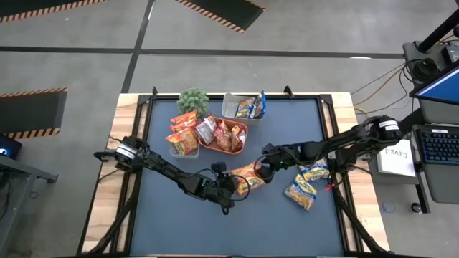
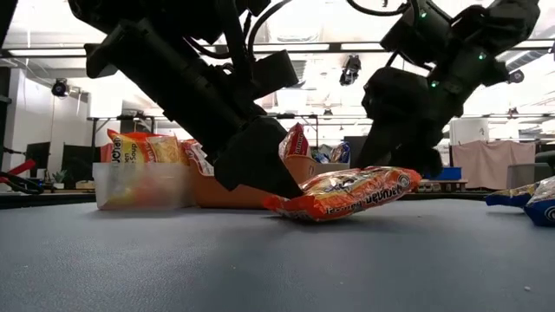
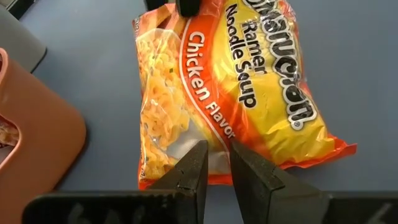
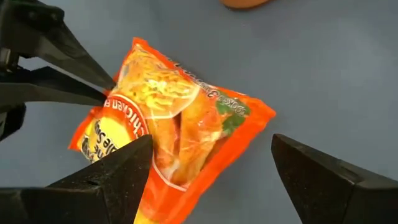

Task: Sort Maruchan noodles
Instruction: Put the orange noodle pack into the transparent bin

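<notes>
A grey concrete floor point(image 1: 79, 68) with dark seams surrounds the blue-topped, wood-edged surface point(image 1: 183, 226). Black-and-orange striped hazard mats point(image 1: 215, 11) lie on it. A white paper sheet point(image 1: 396, 158) and a laptop keyboard point(image 1: 437, 147) sit alongside. Long ceiling strip lights point(image 2: 299, 48) glow overhead.

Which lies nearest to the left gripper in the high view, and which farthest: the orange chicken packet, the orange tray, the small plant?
1. Orange chicken packet: at the left gripper, its edge pinched between the fingers, mid-table.
2. Orange tray: farther back, toward the table's far side.
3. Small plant: farthest, at the far edge, left of the tray.
</notes>
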Controlling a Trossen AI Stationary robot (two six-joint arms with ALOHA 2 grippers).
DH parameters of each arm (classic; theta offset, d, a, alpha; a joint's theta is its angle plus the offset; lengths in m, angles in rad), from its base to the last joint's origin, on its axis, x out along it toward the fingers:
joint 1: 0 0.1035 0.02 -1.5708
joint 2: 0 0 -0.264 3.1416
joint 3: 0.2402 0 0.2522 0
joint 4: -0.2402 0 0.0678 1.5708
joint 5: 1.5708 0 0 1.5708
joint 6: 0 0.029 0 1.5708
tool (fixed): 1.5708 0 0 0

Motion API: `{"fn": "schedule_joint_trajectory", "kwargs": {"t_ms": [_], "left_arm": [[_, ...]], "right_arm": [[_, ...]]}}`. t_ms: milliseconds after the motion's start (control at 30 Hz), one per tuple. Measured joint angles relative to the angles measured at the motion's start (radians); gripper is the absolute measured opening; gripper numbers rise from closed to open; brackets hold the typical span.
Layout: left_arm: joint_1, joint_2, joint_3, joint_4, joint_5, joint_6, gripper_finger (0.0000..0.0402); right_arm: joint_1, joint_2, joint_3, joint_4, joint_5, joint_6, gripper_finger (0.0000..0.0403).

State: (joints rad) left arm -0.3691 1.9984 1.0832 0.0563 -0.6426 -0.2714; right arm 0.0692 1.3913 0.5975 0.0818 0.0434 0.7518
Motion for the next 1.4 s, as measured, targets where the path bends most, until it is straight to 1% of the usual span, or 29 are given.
{"fn": "schedule_joint_trajectory", "kwargs": {"t_ms": [133,333,667,800,1067,1400], "left_arm": [[0.0,0.0,-0.004,0.002,0.0,-0.003,0.0052],[0.0,0.001,-0.006,0.002,0.0,-0.005,0.0052],[-0.001,0.001,-0.006,0.009,0.005,-0.009,0.0052],[-0.001,0.001,-0.007,0.01,0.005,-0.009,0.0052],[-0.001,0.001,-0.006,0.012,0.005,-0.008,0.0052],[-0.001,0.001,-0.006,0.012,0.002,-0.008,0.0052]], "right_arm": [[0.0,0.035,-0.019,0.097,-0.029,0.025,0.0315],[0.0,0.074,-0.056,0.268,-0.104,0.068,0.0313],[-0.001,0.165,-0.061,0.443,-0.138,0.103,0.0308],[-0.001,0.19,-0.061,0.473,-0.142,0.105,0.0286],[-0.001,0.208,-0.061,0.477,-0.145,0.105,0.0214],[0.0,0.207,-0.06,0.478,-0.146,0.101,0.0157]]}}
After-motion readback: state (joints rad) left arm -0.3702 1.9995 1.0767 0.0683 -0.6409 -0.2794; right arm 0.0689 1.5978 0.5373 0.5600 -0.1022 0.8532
